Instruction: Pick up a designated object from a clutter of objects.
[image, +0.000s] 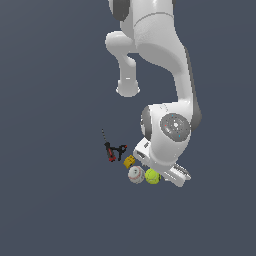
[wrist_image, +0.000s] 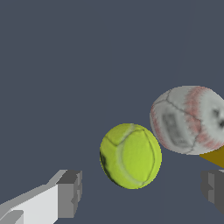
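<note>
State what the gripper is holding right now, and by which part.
Nothing is held. The gripper is open, its fingers spread wide on either side of the tennis ball without touching it. The baseball lies just beside the ball.

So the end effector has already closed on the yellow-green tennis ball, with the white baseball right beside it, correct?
Not quite. The end effector is open, not closed on the tennis ball: the wrist view shows its fingers spread wide, with a clear gap between each one and the ball. The rest holds: the white baseball sits right beside the tennis ball.
</note>
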